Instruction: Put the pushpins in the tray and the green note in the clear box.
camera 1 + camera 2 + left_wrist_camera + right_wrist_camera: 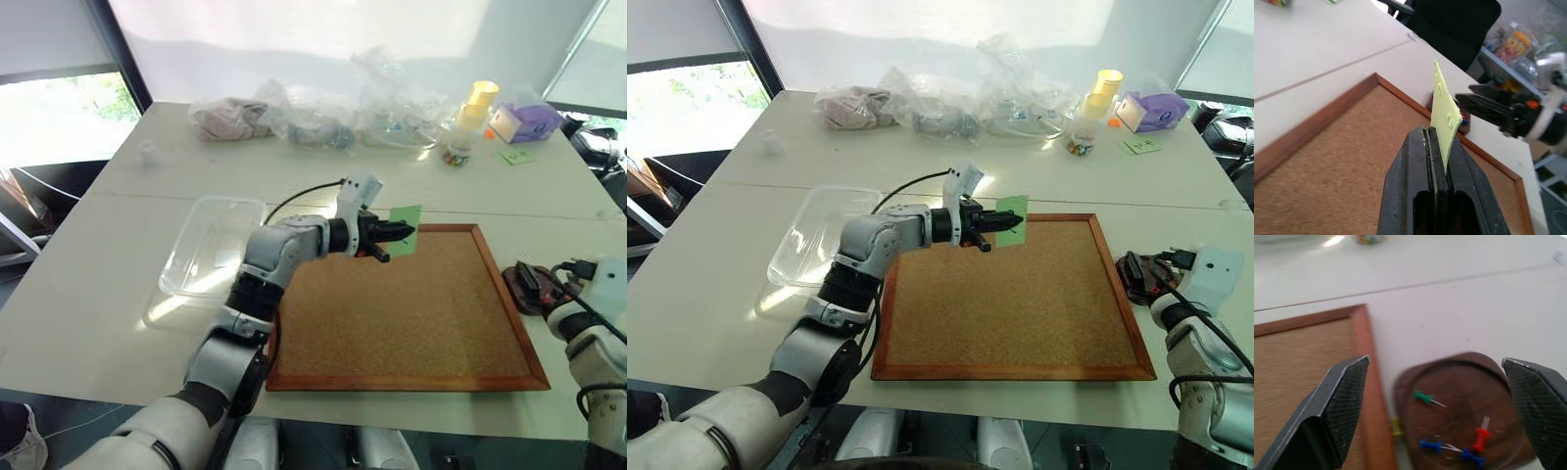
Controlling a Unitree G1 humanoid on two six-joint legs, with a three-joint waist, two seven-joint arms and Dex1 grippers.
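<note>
Green note [405, 216]: left gripper [400, 233] clamps its edge; carry it level to clear box [211, 245]. Right gripper [1437, 396] gapes above tray [1459, 382], apparently empty.

The left arm reaches from the lower left toward the frame's centre, its left gripper [402, 233] pointing rightward and clamped tight on a thin green sheet, while the right gripper [1440, 396], at the right edge, hangs with its jaws spread wide, holding nothing.
</note>
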